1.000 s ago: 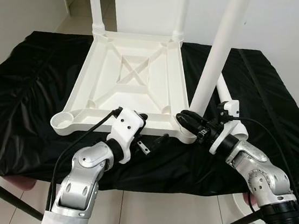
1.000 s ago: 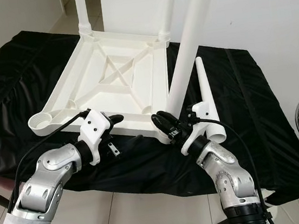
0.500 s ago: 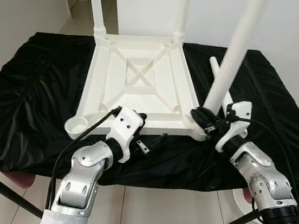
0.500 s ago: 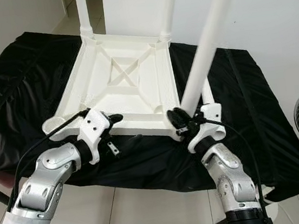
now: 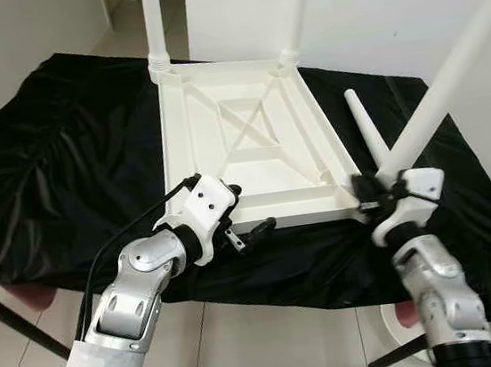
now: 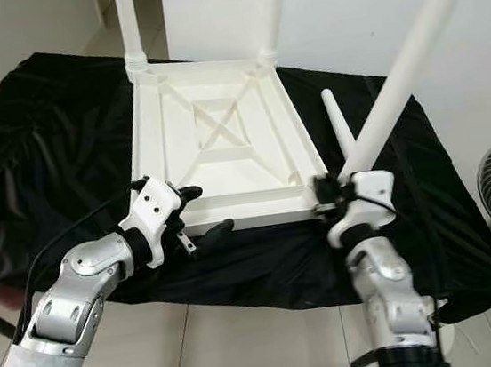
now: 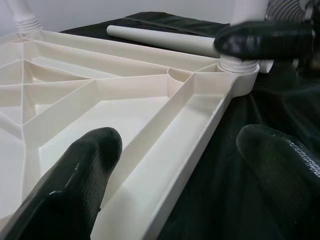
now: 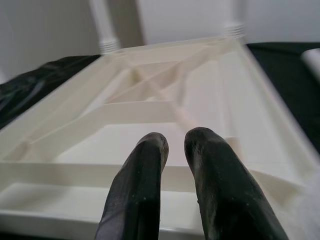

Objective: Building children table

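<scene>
Judging by the white leg (image 5: 449, 87) fixed upright in the near right corner socket of the upturned tabletop (image 5: 250, 147) on the black-draped counter (image 5: 56, 171), its seating is done: with the right hand (image 6: 330, 198) closed and empty by that corner, the tabletop is being turned, while the near edge is straddled by the wide left hand (image 5: 249, 228).

Both silver arms reach forward and upward from below, elbows bent. The left gripper (image 5: 236, 213) sits at the end of a wrist turned inward, its two black fingers (image 7: 85, 172) spread wide apart (one high, one low). The right gripper (image 6: 324, 199) is raised on a nearly upright forearm, white wrist housing tilted toward the left arm; its fingers (image 8: 142, 187) lie close together, almost touching.
</scene>
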